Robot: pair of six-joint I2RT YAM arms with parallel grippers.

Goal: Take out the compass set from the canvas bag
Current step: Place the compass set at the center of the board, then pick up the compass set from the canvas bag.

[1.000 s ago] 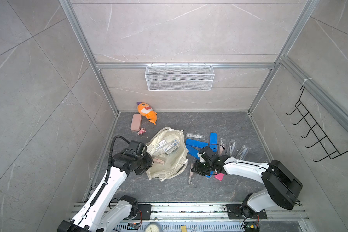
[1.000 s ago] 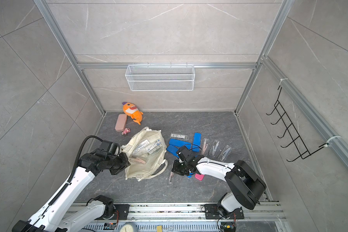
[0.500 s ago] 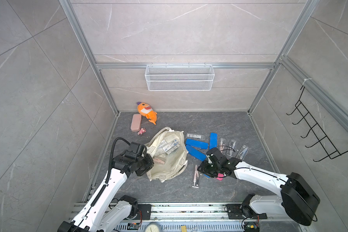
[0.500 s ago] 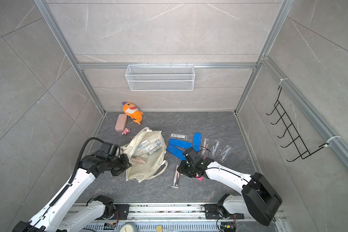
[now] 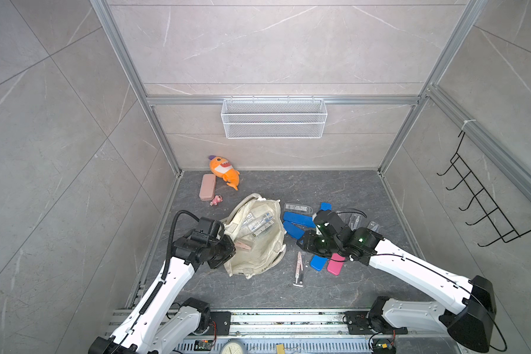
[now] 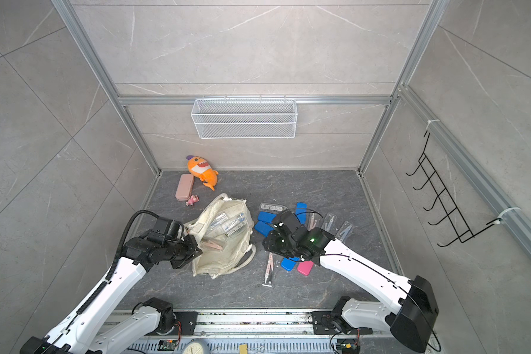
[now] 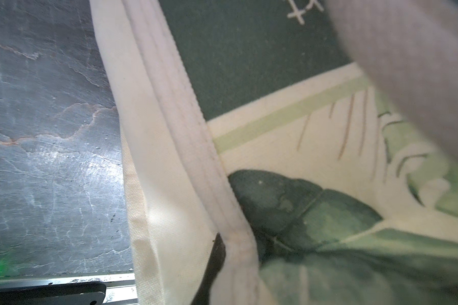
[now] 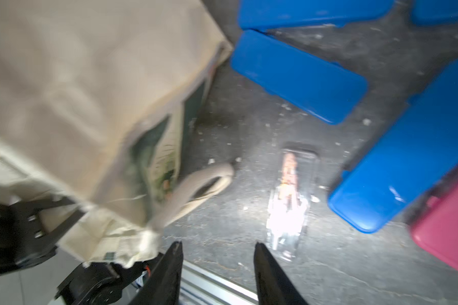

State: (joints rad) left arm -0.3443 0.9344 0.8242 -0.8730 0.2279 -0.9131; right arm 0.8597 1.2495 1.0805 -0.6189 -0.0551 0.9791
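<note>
Left gripper (image 5: 224, 249) pinches canvas bag (image 5: 258, 245) rim, left of worktop (image 5: 334, 187) centre. Right gripper (image 8: 218, 243) spread, empty, just by one compass set (image 5: 299, 269) lying beside bag; more inside. Risk: next reach snags handle (image 8: 180, 192), yanks rim free.

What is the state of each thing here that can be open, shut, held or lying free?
canvas bag: mouth open, clear packs inside.
left gripper: shut on the bag's rim.
right gripper: open, empty.
compass set: outside the bag, flat on the floor, free.
blue cases: shut, free.
bright pink case: shut, free.
</note>
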